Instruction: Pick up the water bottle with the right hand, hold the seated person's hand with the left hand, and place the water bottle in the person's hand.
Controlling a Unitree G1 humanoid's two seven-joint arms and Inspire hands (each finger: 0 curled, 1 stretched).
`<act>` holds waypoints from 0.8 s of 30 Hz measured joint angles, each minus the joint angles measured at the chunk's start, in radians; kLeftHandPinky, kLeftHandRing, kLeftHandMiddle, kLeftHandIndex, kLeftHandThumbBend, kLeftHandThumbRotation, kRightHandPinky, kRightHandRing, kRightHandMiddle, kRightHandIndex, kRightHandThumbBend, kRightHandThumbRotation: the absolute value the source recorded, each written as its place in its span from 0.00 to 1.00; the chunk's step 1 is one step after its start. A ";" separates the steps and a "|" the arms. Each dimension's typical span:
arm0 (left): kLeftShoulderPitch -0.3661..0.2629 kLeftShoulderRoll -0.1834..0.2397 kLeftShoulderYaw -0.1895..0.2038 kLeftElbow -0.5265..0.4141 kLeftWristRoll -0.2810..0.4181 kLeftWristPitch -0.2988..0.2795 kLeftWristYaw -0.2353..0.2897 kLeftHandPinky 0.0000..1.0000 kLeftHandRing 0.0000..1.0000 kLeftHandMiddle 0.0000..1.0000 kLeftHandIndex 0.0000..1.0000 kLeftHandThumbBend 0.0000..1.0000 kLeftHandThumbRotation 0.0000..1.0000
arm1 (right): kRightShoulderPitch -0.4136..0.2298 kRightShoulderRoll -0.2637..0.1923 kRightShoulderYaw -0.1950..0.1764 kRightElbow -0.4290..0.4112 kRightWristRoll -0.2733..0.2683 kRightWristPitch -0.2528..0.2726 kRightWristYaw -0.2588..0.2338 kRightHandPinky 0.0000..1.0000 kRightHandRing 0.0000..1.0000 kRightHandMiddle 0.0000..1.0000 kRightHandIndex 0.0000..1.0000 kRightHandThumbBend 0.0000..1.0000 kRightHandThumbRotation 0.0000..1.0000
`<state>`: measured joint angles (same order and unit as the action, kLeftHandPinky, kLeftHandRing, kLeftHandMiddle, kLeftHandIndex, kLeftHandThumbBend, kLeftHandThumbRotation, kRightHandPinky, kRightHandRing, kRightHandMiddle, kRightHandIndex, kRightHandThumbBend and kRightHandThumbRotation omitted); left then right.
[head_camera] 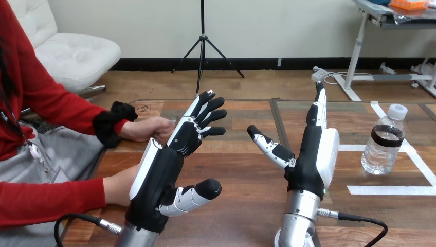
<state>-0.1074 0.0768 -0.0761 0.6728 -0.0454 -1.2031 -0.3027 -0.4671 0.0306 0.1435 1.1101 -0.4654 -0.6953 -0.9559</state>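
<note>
A clear water bottle (384, 140) with a white cap and a dark label band stands upright on the table at the right, inside white tape lines. My right hand (314, 152) is raised left of it, fingers straight up and thumb spread, a clear gap from the bottle. My left hand (167, 167) is lifted at centre left with fingers straight and thumb out, holding nothing. The person's hand (149, 128) is at the left side of my left hand, by the base of its fingers. Another hand of the person (117, 186) lies behind my left palm, lower left.
White tape lines (391, 190) mark a box on the wooden table (247, 195) around the bottle. The person sits at the left edge, both red-sleeved arms reaching over the table's left side.
</note>
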 measured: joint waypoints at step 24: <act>0.000 0.000 0.006 0.000 0.015 -0.011 0.013 0.76 0.86 0.91 0.94 0.86 0.80 | 0.000 -0.002 -0.004 0.000 0.025 -0.026 0.041 1.00 1.00 1.00 1.00 0.97 0.37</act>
<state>-0.1074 0.0767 -0.0701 0.6730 -0.0307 -1.2141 -0.2899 -0.4671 0.0286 0.1396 1.1101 -0.4403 -0.7214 -0.9151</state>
